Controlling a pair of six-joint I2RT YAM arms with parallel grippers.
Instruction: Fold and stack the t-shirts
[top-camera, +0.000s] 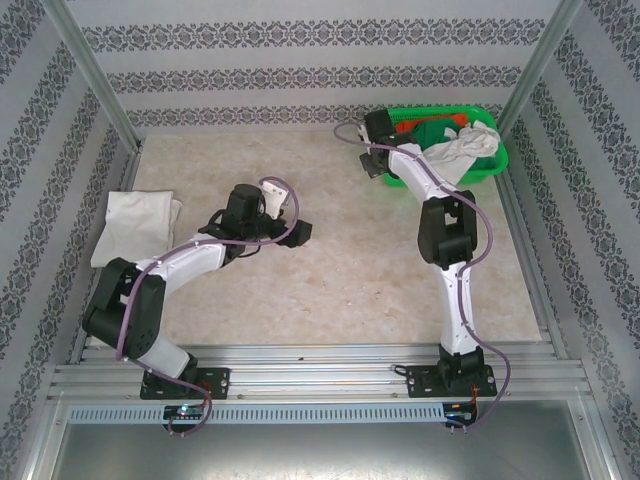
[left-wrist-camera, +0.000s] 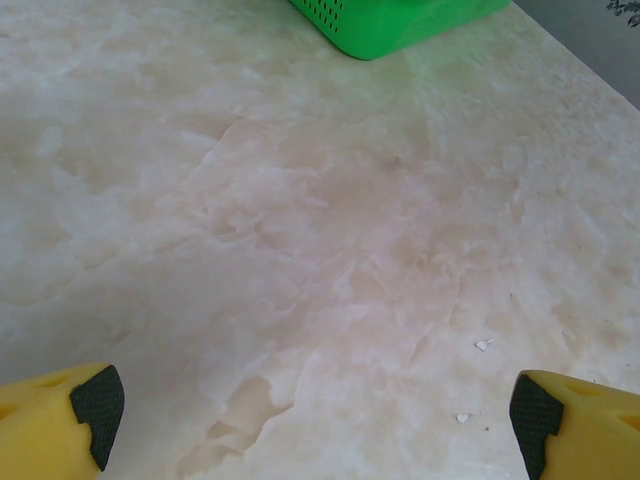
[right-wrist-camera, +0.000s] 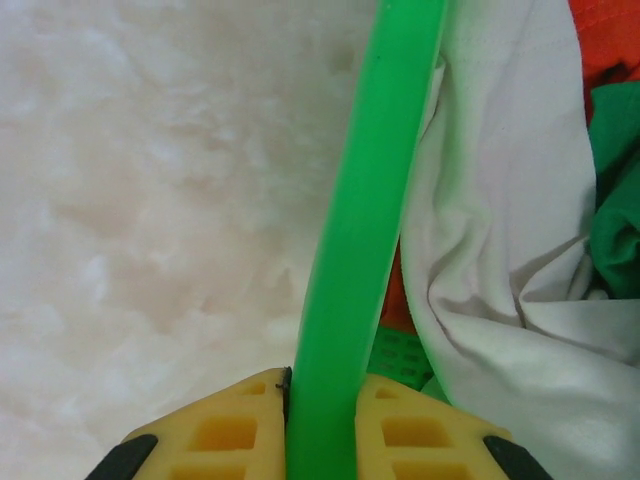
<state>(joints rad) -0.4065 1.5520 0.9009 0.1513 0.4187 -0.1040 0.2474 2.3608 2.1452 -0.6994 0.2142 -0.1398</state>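
Pale marbled stone covers the table (top-camera: 340, 280), and striped, patterned walls (top-camera: 300, 60) stand round it. Near its left edge lies the folded t-shirt (top-camera: 135, 225), a plain white, roughly square bundle, flat on the stone with a loose flap along its right side. My left hand (left-wrist-camera: 315, 405) hovers over the bare middle of the table, well apart from that bundle. It is released: its yellow fingers (left-wrist-camera: 50, 420) with their black pads are spread wide and nothing is between them. At the far right corner sits the green basket (right-wrist-camera: 365, 200), and over its near rim hangs the loose t-shirt (right-wrist-camera: 490, 200), soft white cotton, crumpled and creased, part inside the basket and part spilling toward the front. I can make out no print on the side that shows. Beside it in the basket is some orange-red cloth (right-wrist-camera: 605, 30). My right hand (right-wrist-camera: 322, 435) is at the left end of the basket, clenched on its rim: the green edge runs straight between my two fingers, which press against it on either side, and the white cotton lies just beside them.
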